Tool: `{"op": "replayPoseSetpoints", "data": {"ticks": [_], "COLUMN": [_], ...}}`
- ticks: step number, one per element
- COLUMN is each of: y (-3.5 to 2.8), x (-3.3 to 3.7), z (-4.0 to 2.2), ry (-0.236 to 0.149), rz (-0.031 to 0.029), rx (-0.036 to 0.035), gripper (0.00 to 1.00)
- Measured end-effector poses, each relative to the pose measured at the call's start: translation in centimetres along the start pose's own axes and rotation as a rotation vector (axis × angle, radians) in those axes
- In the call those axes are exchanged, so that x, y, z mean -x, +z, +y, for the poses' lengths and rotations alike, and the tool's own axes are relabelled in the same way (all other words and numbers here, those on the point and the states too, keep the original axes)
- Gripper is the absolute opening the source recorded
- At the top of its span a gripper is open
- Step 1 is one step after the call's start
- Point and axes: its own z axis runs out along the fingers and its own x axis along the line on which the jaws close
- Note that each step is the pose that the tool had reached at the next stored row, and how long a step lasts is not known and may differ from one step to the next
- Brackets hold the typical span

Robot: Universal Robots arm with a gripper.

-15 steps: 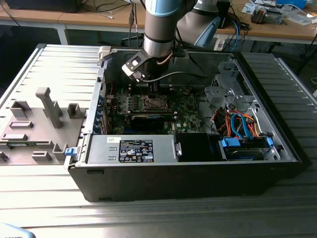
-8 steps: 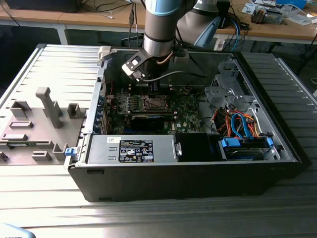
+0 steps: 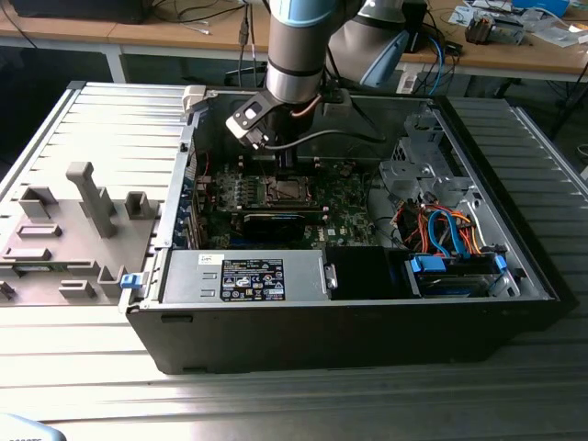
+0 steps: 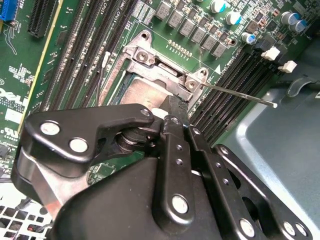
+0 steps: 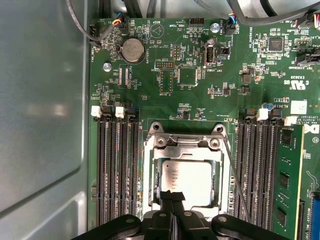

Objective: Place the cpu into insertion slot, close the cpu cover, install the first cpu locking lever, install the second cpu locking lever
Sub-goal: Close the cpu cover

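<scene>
Down over slot (image 3: 283, 190), hand (image 5: 172, 196) pinched narrow, holding nothing, tip at edge of cover (image 5: 182, 144). Cpu (image 5: 187, 180) seated, cover down around it. Lever (image 5: 234, 172) looks unlatched, so first-lever step in hand, I reckon. Calls for tip square on thin wire.

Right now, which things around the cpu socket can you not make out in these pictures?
1. First wrist view: the gripper hides one edge of the cpu and the cpu cover.
2. Same view: the locking lever ends behind the gripper's links; latched or not, I cannot tell.
3. Exterior view: the insertion slot is too small for its details.
</scene>
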Motion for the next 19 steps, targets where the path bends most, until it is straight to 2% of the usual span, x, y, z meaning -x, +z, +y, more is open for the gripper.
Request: {"op": "replayPoseSetpoints", "data": {"ticks": [19], "y": [-0.57], "x": [-0.03], "z": [-0.02], "ry": [0.0], "rz": [-0.0001], "rx": [-0.0001], "gripper": [0.11]}}
